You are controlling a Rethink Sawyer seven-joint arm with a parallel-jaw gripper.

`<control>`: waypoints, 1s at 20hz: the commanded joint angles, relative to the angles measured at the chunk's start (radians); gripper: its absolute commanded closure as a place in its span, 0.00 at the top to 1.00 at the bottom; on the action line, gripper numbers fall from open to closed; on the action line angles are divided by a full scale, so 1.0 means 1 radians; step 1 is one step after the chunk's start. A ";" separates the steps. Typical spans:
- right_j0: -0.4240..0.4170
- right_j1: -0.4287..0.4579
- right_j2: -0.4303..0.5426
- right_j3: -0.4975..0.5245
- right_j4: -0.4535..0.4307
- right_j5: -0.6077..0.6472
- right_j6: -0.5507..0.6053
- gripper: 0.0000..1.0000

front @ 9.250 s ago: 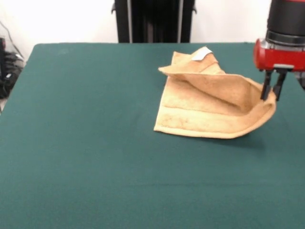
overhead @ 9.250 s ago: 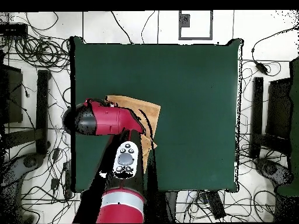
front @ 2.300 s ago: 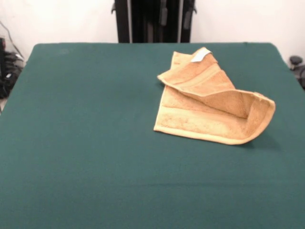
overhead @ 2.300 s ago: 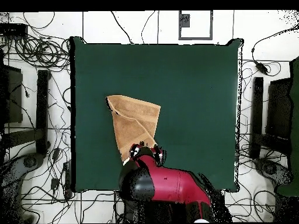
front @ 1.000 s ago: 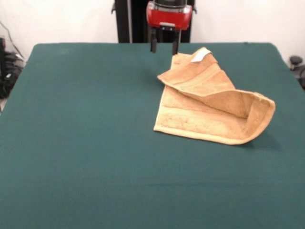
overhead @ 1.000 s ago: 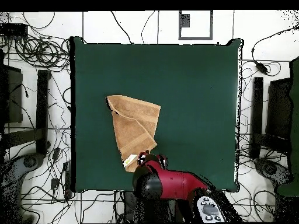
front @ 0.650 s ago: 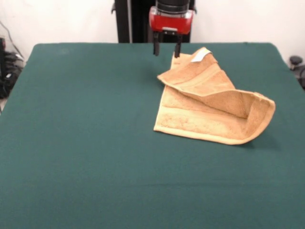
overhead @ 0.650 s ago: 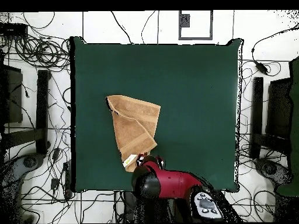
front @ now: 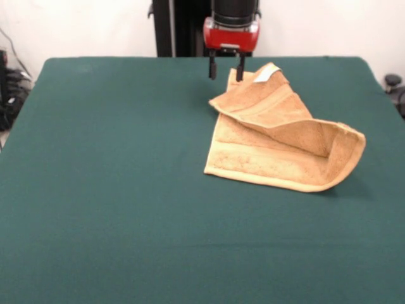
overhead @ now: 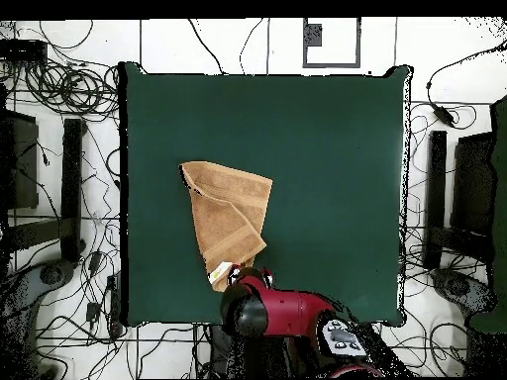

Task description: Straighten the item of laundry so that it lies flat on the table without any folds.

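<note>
Table [front: 114, 190] bare all round; only obstacle folded towel [front: 278, 142], raised fold at one end

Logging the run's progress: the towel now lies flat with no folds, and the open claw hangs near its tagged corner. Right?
Not quite. In the front view the towel is still folded: one layer lies doubled over another and the right edge curls up off the table. The rest holds: the claw is open, near the corner with the white tag.
</note>
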 commanded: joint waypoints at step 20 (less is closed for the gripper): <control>0.048 0.048 0.081 -0.199 0.070 0.022 0.131 1.00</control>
